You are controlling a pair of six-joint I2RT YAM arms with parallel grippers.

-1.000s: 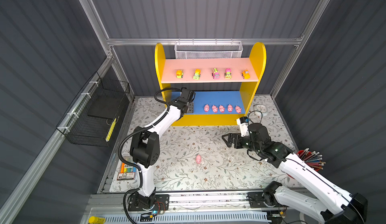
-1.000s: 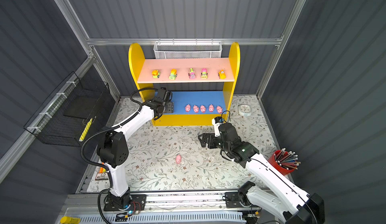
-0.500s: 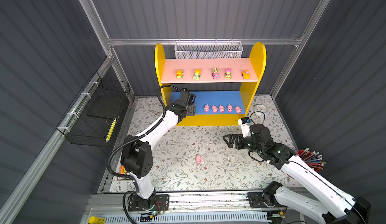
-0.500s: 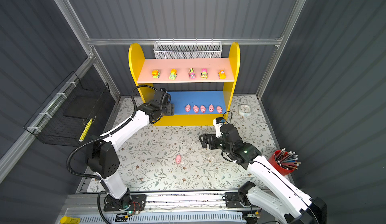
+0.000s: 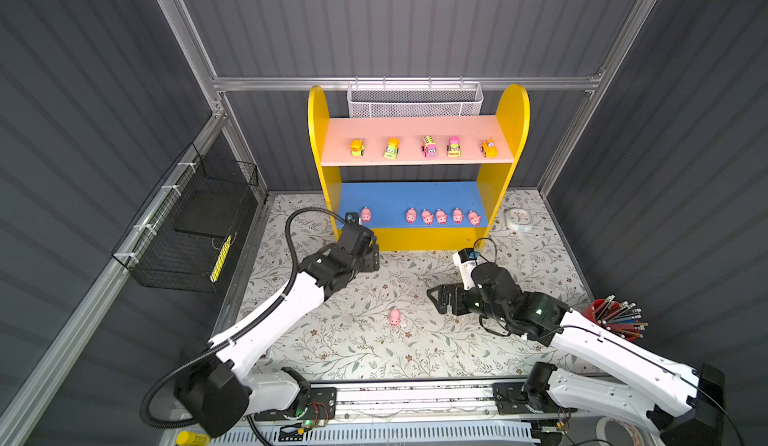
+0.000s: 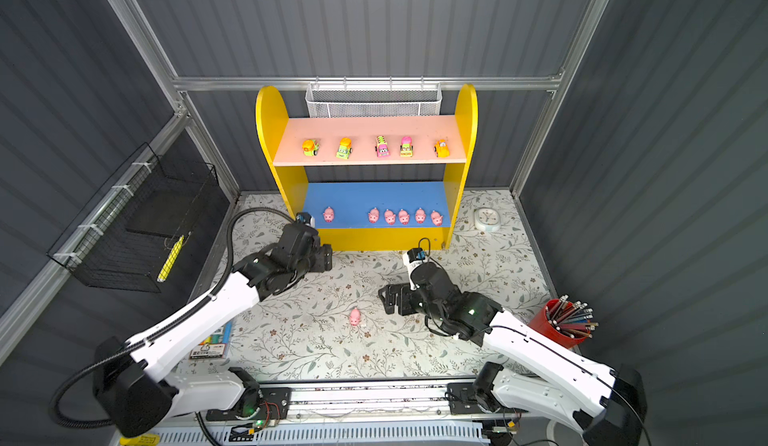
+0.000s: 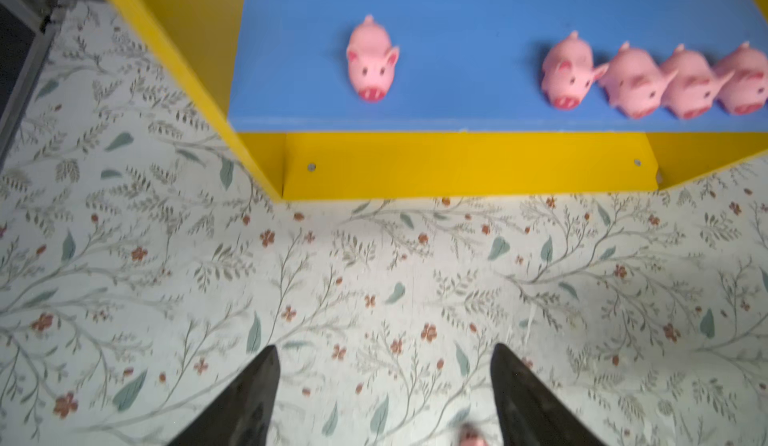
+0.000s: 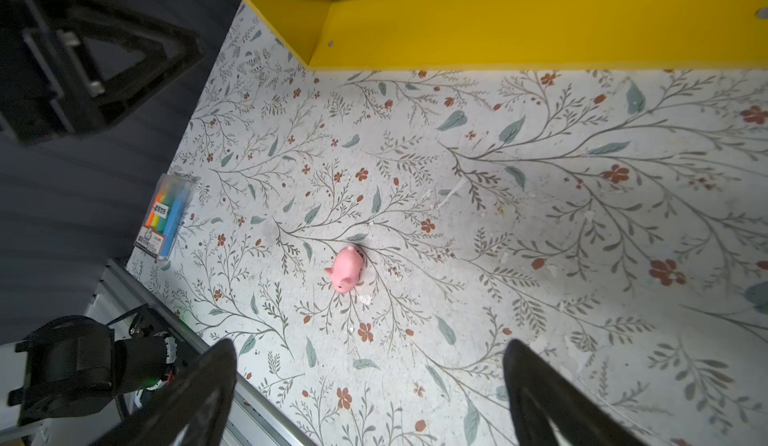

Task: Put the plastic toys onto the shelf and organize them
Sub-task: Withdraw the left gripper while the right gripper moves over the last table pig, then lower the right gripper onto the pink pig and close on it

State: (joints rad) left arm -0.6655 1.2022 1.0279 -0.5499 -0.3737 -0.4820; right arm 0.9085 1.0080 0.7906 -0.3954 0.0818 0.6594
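The shelf (image 5: 417,238) (image 6: 378,238) stands at the back. Several toy vehicles (image 5: 429,147) line its pink upper board. On the blue lower board one pink pig (image 5: 365,214) (image 7: 372,63) stands alone at the left end, and several more pigs (image 5: 441,216) form a row at the right. Another pig (image 5: 395,317) (image 6: 354,316) (image 8: 347,269) lies loose on the floral mat. My left gripper (image 5: 374,259) (image 7: 384,346) is open and empty, just in front of the shelf's left foot. My right gripper (image 5: 436,300) (image 8: 370,342) is open and empty, right of the loose pig.
A black wire basket (image 5: 195,232) hangs on the left wall and a white mesh basket (image 5: 415,103) behind the shelf. A white clock (image 5: 518,219) lies right of the shelf. A red pencil cup (image 5: 615,319) stands far right, a marker pack (image 6: 212,342) at the mat's left edge.
My left gripper has pulled back out of the lower shelf toward the mat, leaving a pig at the blue board's left end. The right arm has moved a little toward the front.
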